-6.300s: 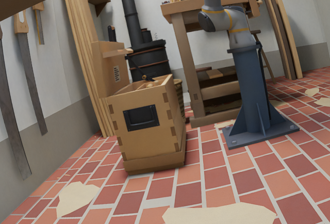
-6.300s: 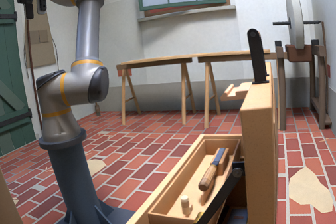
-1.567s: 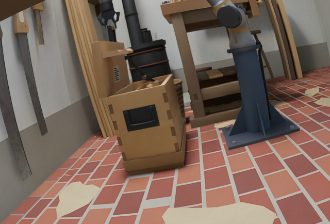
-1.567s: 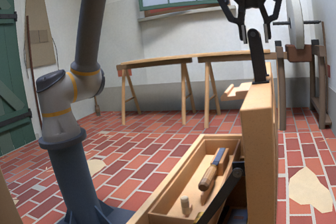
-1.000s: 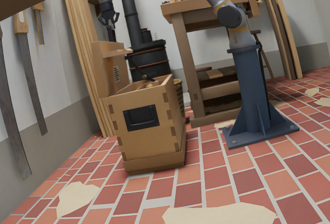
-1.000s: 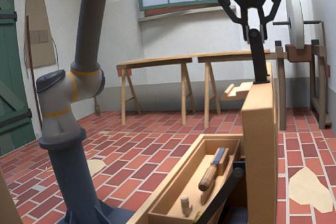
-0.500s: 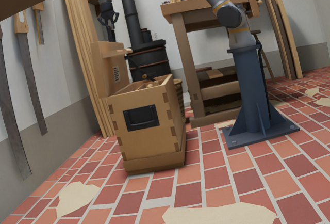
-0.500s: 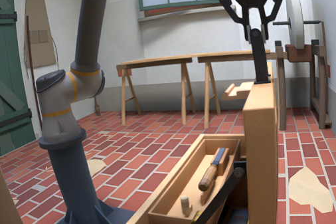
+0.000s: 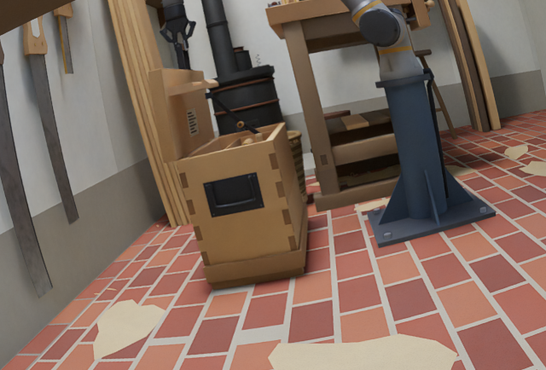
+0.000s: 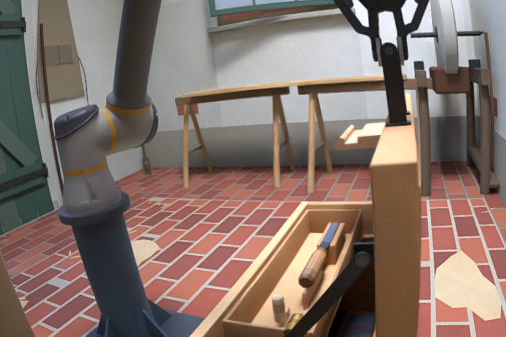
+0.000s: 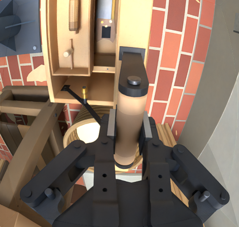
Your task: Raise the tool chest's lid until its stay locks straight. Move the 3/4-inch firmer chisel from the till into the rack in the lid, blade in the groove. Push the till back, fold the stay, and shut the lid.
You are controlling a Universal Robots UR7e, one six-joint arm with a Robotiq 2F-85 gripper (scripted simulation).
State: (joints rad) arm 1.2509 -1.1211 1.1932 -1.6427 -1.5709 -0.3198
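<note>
The lid's rack is mostly hidden; only a notched shelf [image 10: 361, 136] juts from the inner face of the raised lid [image 10: 396, 217]. The lid's handle [image 11: 129, 119], a tan grip on a dark bracket at the lid's top edge, is clasped in my closed gripper [image 10: 389, 51] high above the chest [image 9: 244, 201]. The chisel [image 10: 320, 254], wooden handle and blue-grey blade, lies in the till [image 10: 300, 267] beside a small peg [image 10: 278, 303]. The dark stay [image 10: 327, 292] runs slantwise from chest to lid.
Behind the chest stand a black stove [image 9: 244, 93], leaning planks [image 9: 136, 93] and a workbench [image 9: 344, 93]. My pedestal [image 9: 419, 172] is on the brick floor beside the chest. A wicker basket [image 11: 89, 126] sits by the chest's end. Saws [image 9: 44, 106] hang on the wall.
</note>
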